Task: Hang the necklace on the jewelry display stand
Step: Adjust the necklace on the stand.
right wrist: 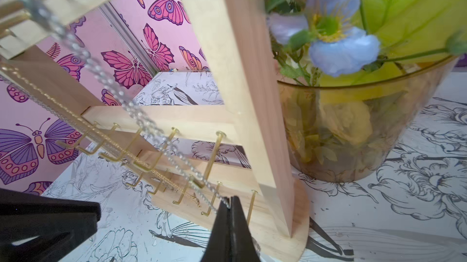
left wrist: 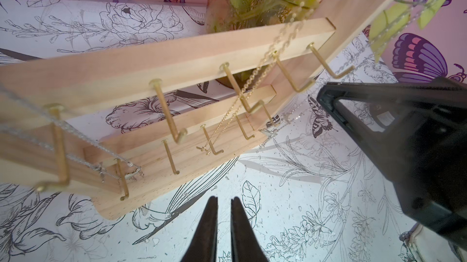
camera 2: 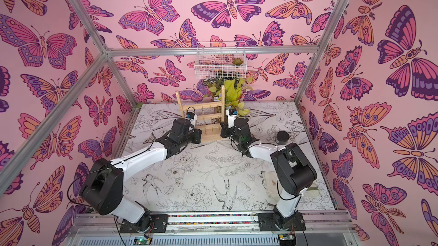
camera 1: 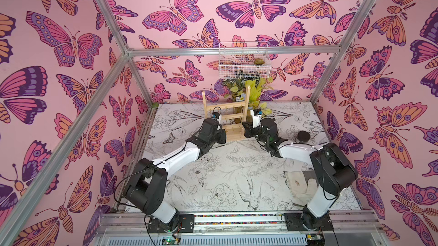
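The jewelry display stand (camera 1: 247,100) (camera 2: 222,100), a light wooden rack with gold hooks, stands at the back middle of the table. A fine gold necklace (left wrist: 252,77) hangs down across its crossbars (left wrist: 177,61) from an upper hook. My right gripper (right wrist: 229,198) is shut on the end of a silver bead chain (right wrist: 121,94) just in front of the lowest hooks. That chain runs taut up to the top of the rack. My left gripper (left wrist: 223,198) hovers over the table before the stand's base, its jaws a narrow gap apart with nothing between them.
An amber vase of flowers (right wrist: 353,134) stands right behind the stand's right post (right wrist: 242,71). Another silver chain (left wrist: 75,137) hangs at the rack's left end. A white wire basket (camera 1: 244,67) hangs on the back wall. A black round jar (camera 1: 303,135) and a cloth (camera 1: 298,180) lie at the right.
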Robot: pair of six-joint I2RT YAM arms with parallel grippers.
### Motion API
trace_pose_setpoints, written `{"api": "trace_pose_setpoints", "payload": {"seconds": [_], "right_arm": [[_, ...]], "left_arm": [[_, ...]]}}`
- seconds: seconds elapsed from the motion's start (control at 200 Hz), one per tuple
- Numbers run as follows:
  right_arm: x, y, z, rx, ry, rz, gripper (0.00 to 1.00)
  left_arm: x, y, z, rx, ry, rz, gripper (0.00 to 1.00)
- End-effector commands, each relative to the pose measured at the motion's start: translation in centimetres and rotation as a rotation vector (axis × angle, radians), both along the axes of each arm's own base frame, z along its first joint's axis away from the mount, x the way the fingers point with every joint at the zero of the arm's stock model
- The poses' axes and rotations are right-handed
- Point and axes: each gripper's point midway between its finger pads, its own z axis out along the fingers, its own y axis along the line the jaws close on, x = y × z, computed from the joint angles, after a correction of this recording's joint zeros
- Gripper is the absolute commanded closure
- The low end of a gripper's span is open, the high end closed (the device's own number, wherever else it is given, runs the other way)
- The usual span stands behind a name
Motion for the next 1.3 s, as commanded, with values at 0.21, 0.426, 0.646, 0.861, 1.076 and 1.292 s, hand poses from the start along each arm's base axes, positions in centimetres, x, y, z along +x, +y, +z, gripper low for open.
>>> {"api": "trace_pose_setpoints", "payload": {"seconds": [0.21,0.426,0.646,0.861,1.076,1.292], "right_arm": [[0.8,-0.7,-0.4,-0.010,-0.009,-0.028,1.00],[0.9,-0.5,-0.6,-0.019,0.001,-0.017,1.00],[1.2,-0.4,-0.9,-0.020,0.011,-0.019,0.97],[1.1,-0.4,-0.5,-0.005,0.003,-0.016,0.94],[0.8,-0.8,0.1,-0.003,-0.008,-0.025,0.88],[0.4,-1.2,0.7,0.006,-0.012,-0.029,0.78]], "left_arm": [[0.3,-0.1,-0.3,-0.010,0.003,-0.003,0.86],[0.4,-0.1,-0.1,-0.011,0.001,-0.004,0.86],[0.2,-0.1,0.1,-0.016,-0.003,-0.007,0.86],[0.1,-0.1,0.4,-0.019,-0.006,-0.007,0.86],[0.0,-0.1,0.3,-0.021,-0.003,-0.006,0.86],[-0.4,-0.7,0.3,-0.020,0.002,-0.031,0.86]]}}
